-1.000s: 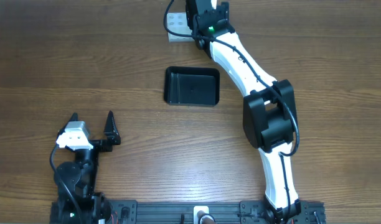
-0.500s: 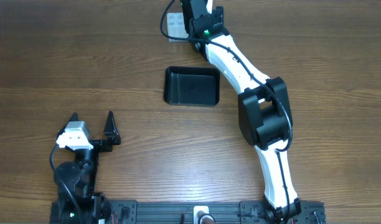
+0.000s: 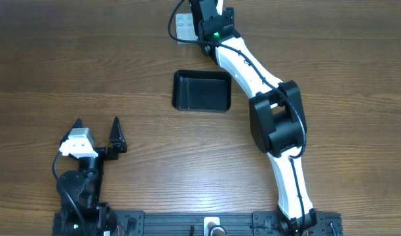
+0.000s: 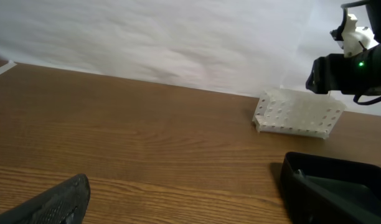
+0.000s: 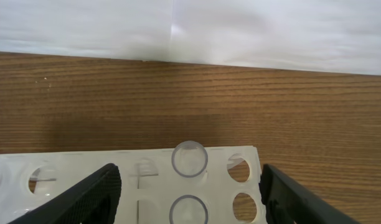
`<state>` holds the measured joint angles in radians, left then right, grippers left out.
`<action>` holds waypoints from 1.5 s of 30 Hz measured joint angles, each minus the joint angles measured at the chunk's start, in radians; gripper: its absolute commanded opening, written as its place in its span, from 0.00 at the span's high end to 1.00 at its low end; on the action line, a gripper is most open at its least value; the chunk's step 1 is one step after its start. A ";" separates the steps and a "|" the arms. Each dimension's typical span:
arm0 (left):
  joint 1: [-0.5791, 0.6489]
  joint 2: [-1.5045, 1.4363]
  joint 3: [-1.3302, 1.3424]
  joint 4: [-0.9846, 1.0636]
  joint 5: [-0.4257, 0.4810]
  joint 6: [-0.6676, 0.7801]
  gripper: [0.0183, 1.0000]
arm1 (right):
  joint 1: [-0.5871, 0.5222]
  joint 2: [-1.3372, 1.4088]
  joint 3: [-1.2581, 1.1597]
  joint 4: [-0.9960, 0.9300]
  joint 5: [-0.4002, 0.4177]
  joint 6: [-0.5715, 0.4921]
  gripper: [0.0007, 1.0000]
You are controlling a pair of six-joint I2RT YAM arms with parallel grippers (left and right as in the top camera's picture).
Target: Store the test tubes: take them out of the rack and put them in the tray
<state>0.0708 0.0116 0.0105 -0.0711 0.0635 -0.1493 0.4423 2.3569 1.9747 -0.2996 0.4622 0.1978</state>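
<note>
The white test tube rack (image 3: pixel 184 27) lies at the far edge of the table, and my right gripper (image 5: pixel 189 194) hangs open just above it. Its two dark fingers (image 5: pixel 84 199) straddle the rack's end, where two clear tubes (image 5: pixel 189 158) stand in their holes. The black tray (image 3: pixel 202 90) sits nearer, in the middle of the table, with nothing in it. My left gripper (image 3: pixel 97 130) rests open near its base at the left, far from both. In the left wrist view, the rack (image 4: pixel 299 112) and the tray (image 4: pixel 340 190) lie off in the distance.
Bare wooden tabletop surrounds the tray and rack. A white backdrop (image 5: pixel 190 28) rises right behind the rack at the table's far edge. The right arm's long white links (image 3: pixel 253 65) stretch past the tray's right side.
The right gripper has shifted a little left and lower toward the rack. The left arm has stayed still.
</note>
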 measured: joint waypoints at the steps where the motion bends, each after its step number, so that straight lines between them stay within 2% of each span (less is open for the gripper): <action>1: 0.000 0.000 0.000 0.000 0.000 0.000 0.00 | 0.000 0.002 0.000 0.000 0.000 0.000 0.29; 8: 0.000 0.000 0.000 0.000 0.000 0.000 0.00 | 0.002 0.014 0.000 0.010 0.000 0.001 0.30; 17: 0.000 0.000 0.000 0.000 0.000 0.000 0.00 | 0.010 0.022 0.000 0.010 0.000 -0.001 0.40; 20: 0.000 0.000 0.000 0.000 0.000 0.000 0.00 | 0.011 0.022 0.000 0.010 0.000 -0.002 0.46; 23: 0.000 0.000 0.000 0.000 0.000 0.000 0.00 | 0.011 0.022 0.000 0.010 0.000 -0.006 0.59; 28: 0.000 0.000 0.000 0.000 0.000 0.000 0.00 | 0.011 0.022 0.000 0.008 0.001 -0.011 0.75; 45: 0.000 0.000 0.000 0.000 0.000 0.000 0.00 | 0.013 0.023 0.000 -0.008 0.038 -0.013 0.91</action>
<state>0.0708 0.0116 0.0105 -0.0708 0.0635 -0.1493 0.4553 2.3798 1.9747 -0.3073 0.5003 0.1848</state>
